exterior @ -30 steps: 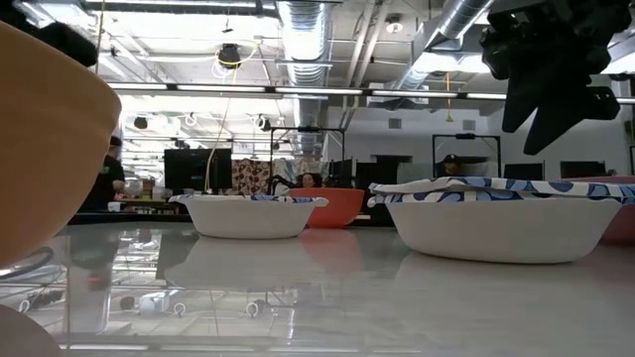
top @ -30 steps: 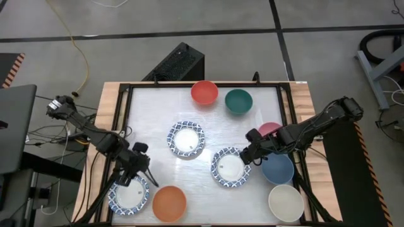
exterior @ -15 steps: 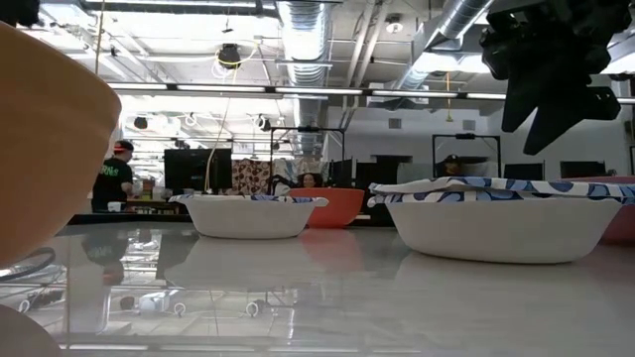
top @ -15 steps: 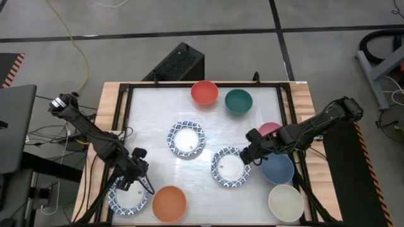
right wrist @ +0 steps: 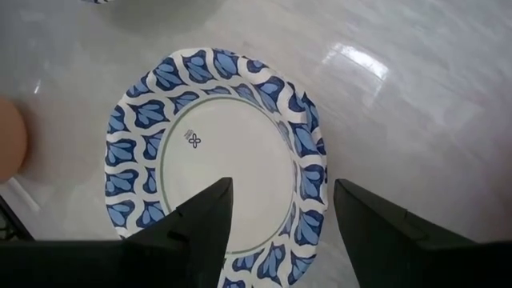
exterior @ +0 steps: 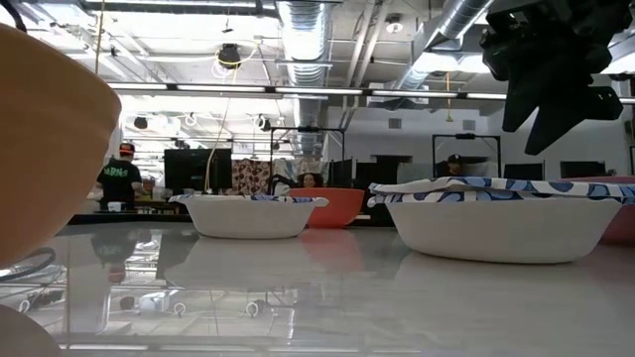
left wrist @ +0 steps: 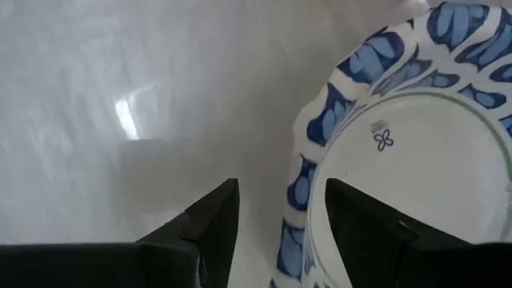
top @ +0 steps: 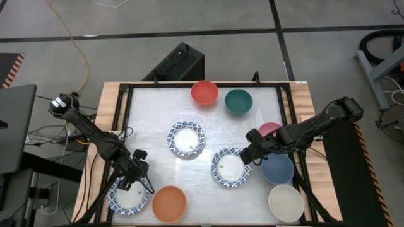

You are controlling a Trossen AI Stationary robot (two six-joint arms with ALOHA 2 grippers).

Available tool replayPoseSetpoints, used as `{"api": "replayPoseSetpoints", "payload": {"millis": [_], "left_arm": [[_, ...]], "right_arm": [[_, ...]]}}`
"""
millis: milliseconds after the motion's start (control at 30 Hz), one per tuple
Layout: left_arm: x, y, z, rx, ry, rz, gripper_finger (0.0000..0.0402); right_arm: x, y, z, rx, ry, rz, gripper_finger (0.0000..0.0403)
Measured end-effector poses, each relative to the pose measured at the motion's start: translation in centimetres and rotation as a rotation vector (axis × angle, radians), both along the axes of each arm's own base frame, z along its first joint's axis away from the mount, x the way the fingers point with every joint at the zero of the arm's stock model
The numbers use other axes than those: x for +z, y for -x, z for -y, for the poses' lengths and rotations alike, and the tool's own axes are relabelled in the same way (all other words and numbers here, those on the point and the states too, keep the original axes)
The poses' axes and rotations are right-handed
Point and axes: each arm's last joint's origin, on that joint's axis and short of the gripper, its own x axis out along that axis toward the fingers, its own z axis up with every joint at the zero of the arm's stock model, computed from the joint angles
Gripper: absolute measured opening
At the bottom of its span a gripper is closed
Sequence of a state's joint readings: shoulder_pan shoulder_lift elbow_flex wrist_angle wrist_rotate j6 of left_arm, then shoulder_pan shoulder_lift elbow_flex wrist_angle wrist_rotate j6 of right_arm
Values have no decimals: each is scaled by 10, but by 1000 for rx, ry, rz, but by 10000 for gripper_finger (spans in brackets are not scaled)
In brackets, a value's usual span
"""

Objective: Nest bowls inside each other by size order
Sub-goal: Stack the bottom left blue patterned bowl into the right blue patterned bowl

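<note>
9 bowls visible, all upright, none nested. Red bowl point(top: 204, 93) and teal bowl point(top: 238, 100) sit side by side at the far edge. 3 patterned bowls, blue-and-white rims, white centres: centre point(top: 186, 139), right of centre point(top: 230, 168), near-left corner point(top: 129, 196). Orange bowl point(top: 169, 203) beside the last. Pink point(top: 270, 129), blue point(top: 278, 169) and cream point(top: 285, 202) line the right side.

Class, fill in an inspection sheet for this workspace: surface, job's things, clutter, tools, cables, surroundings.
Surface: white glossy table, wooden edges.
Job's things: nine bowls, none nested; three patterned bowls, red, teal, pink, blue, cream, orange.
Clutter: nothing seen.
Tools: left tool open, astride a patterned rim; right tool open above the edge of the right-of-centre patterned bowl.
Cables: yellow cable on the floor.
Surroundings: black box; a person far behind.
</note>
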State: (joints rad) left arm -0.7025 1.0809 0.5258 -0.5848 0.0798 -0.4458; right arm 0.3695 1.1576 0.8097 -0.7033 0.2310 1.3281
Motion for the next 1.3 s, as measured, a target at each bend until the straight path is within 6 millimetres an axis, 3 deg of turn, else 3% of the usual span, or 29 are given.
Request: {"api": "replayPoseSetpoints", "payload": {"millis": [200,467,533,867,1300], "left_arm": [[-5,3,-2,3,-1,-26,145],[-4,3,-1,-13,22,-39,23],[-4,3,-1,-7,27,-43,8],[-5,-5,-10,269,62,-99,1],[-7,-11,-38,707,45,-214,0]], "right_arm": [[0,0,0,3,-18,-6,240],[0,0,0,3,-17,-6,240],[0,0,0,3,-17,-6,240],[0,0,1,-23,-30,-5,240],[0,-4,13,-112,-46,-2,240]]}}
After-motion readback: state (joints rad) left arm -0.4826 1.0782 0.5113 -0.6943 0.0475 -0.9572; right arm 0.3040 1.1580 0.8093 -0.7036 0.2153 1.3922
